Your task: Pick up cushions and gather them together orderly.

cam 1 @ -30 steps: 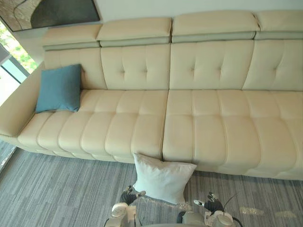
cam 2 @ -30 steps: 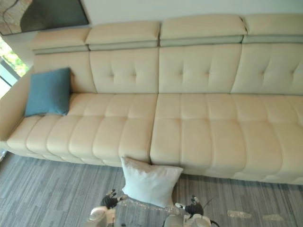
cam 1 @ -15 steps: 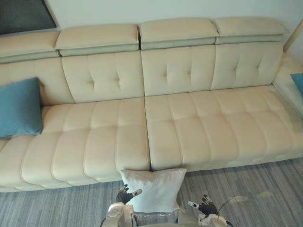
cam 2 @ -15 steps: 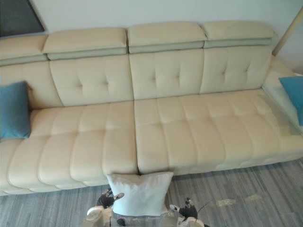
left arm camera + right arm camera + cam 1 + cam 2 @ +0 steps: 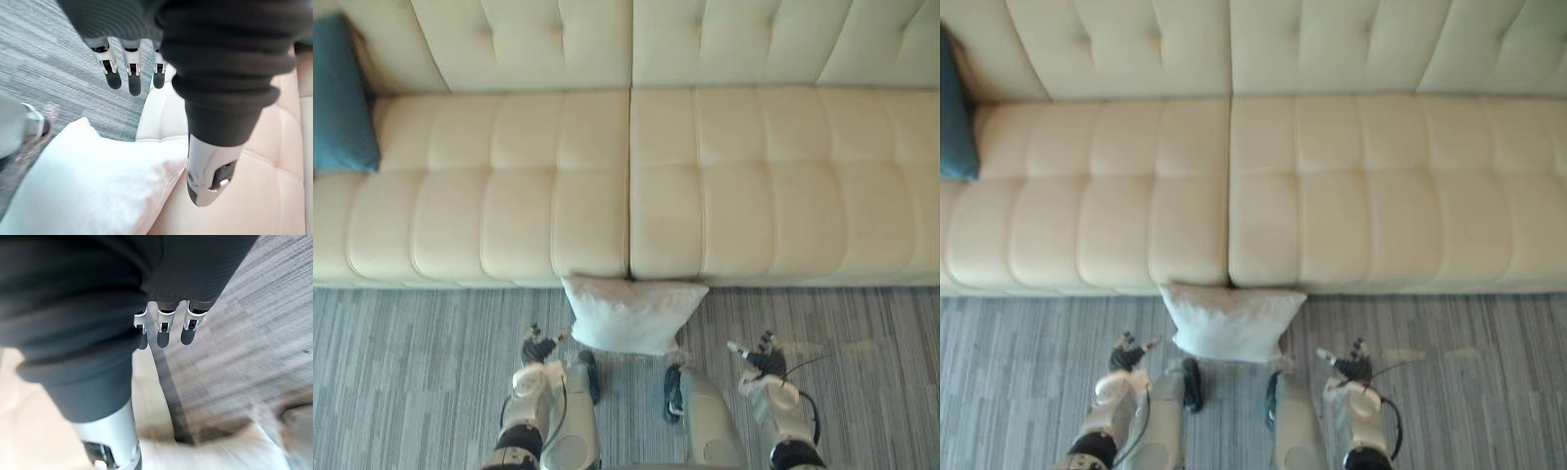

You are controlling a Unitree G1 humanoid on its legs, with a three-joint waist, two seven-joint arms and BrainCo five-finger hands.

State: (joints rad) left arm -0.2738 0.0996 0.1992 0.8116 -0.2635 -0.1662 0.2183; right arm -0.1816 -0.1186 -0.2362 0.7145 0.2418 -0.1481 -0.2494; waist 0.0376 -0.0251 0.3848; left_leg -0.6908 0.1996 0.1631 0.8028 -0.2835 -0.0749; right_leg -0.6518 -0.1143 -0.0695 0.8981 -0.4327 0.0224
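Left hand: open, with fingers straight in a row and thumb held apart; hovers low over the carpet, grips nothing.
Right hand: open too, with fingers straight and thumb out to the side; hovers over the carpet on the other side.
White cushion, place: sits on the carpet between the two hands, touching neither; lies just beside the left hand and a little farther from the right one.
White cushion, long axis: runs side to side, along the front of the sofa.
White cushion, facing: leans with its far edge against the sofa's front, right under the seam between two seat pads; turns its broad face up and towards the robot.
Blue cushion: rests on the sofa seat at the far left, propped against the backrest, well apart from the white one.
Cut off: blue cushion clipped by the picture's edge; sofa's backrest clipped above and its ends on both sides.
Hard to make out: white cushion's near edge, blurred in the right wrist view.
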